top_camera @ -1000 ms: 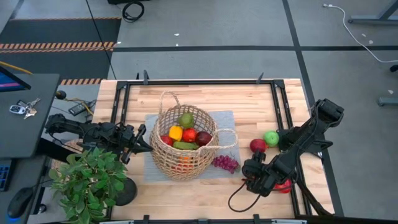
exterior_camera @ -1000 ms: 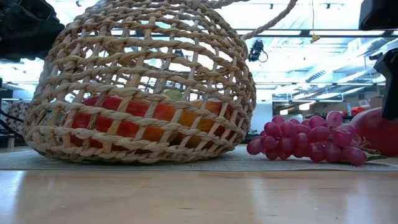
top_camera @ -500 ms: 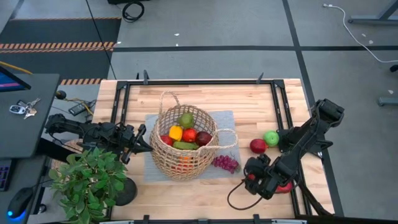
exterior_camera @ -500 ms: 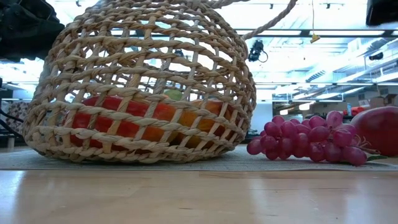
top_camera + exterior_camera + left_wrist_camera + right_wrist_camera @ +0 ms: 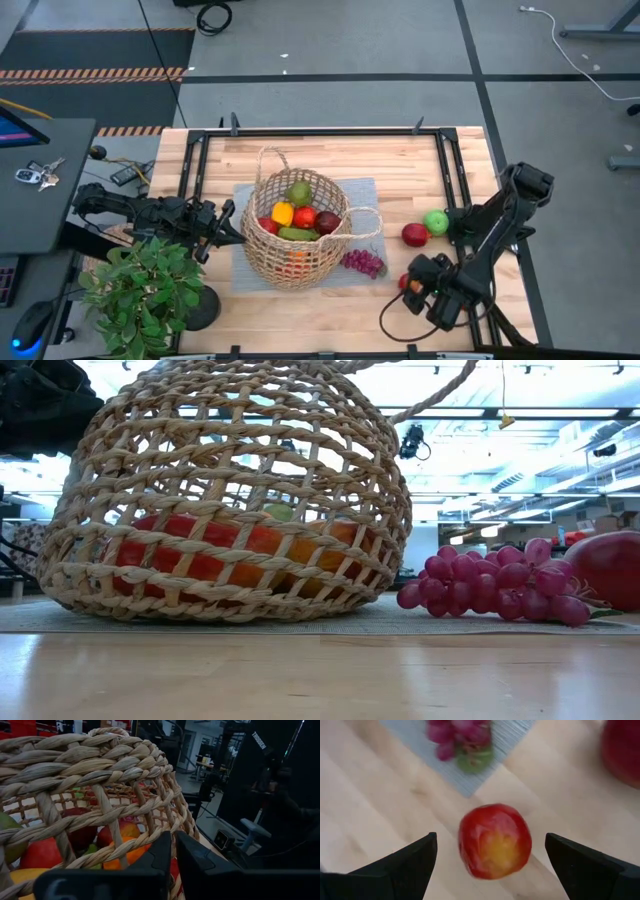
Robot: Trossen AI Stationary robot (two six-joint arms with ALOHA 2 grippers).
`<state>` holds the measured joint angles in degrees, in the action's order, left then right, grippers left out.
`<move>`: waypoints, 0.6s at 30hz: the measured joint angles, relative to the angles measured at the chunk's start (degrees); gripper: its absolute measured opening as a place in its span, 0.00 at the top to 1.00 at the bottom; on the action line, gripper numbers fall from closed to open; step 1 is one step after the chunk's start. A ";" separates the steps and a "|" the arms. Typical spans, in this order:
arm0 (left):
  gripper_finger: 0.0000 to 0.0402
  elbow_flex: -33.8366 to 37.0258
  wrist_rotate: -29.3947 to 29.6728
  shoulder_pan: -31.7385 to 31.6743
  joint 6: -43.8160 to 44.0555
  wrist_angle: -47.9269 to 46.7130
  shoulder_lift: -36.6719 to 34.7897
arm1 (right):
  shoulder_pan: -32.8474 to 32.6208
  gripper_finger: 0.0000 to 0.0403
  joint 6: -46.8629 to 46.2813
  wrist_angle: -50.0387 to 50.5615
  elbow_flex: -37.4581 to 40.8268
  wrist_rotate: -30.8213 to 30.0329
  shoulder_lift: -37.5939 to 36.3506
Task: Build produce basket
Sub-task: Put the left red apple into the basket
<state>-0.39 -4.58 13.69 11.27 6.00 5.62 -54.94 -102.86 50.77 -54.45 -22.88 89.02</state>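
Note:
The wicker basket stands on a grey mat at mid-table. It holds several fruits: a lemon, red apples, green pears and an orange one low down. My left gripper is at the basket's left rim, nearly shut but not gripping it. Purple grapes lie on the mat's near right corner. A red apple lies on the bare wood. My right gripper is open, with one finger on either side of that apple and not touching it. My left gripper holds nothing between its two fingers, on the basket's left side. The fingers come level from the table's left. The basket stands with its bottom on the mat.
Another red fruit and a green apple lie on the wood right of the basket. A leafy potted plant stands at the near left corner. A black frame runs around the table top.
My right gripper has drawn back toward the table's near right corner, away from the grapes. The red apple now shows uncovered on the wood in front of it.

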 joint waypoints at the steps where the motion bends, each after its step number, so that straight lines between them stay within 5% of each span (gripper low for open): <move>1: 0.91 0.00 0.00 0.00 0.02 -0.01 0.00 | -0.37 0.07 -1.02 0.27 0.18 0.16 0.43; 18: 0.92 -0.01 0.00 0.00 0.02 0.04 0.01 | -0.98 0.08 -0.85 -2.03 0.78 2.84 7.81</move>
<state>-0.40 -4.58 13.69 11.29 6.04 5.63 -55.93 -103.71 48.74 -53.67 -20.03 96.83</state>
